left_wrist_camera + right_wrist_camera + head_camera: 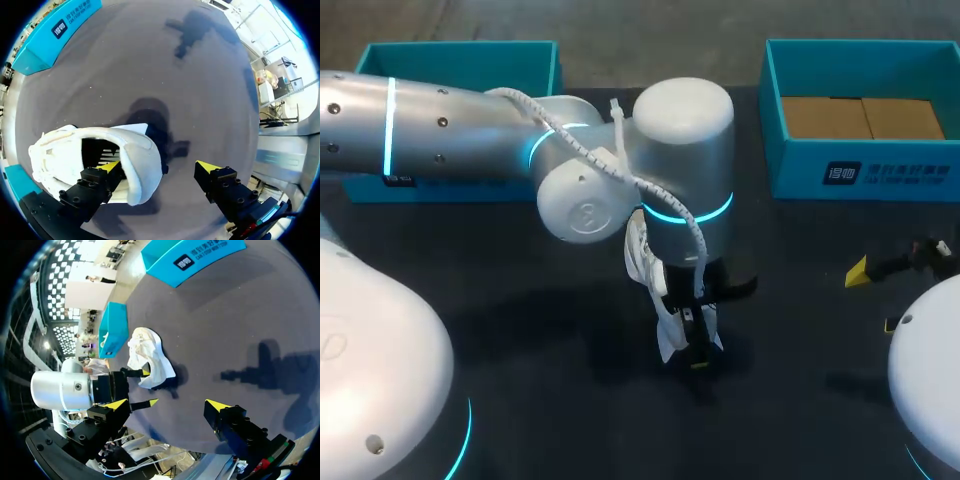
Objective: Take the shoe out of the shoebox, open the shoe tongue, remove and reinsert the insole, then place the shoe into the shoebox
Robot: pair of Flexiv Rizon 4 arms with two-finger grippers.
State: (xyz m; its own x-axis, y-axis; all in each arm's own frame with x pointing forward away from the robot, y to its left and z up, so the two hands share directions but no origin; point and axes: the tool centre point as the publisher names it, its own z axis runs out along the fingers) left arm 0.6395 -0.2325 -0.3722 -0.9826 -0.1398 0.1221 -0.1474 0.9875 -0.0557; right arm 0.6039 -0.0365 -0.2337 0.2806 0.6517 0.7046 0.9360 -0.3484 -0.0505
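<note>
A white shoe (639, 256) lies on the dark table near the middle, partly hidden under my left arm. My left gripper (692, 346) points down at it. In the left wrist view the shoe (60, 155) shows its open mouth. One finger (95, 182) of my left gripper (157, 167) reaches inside the mouth, and the other finger (220, 182) stands outside over bare table. Only the heel wall is between them, so the gripper is open. My right gripper (873, 298) hangs open at the right, well clear of the shoe (148, 356), with nothing between its fingers (167, 405).
A teal shoebox (861, 172) with brown cardboard inside stands at the back right. A second teal box (460, 62) stands at the back left, behind my left arm. Dark tabletop (540, 380) stretches in front of the shoe.
</note>
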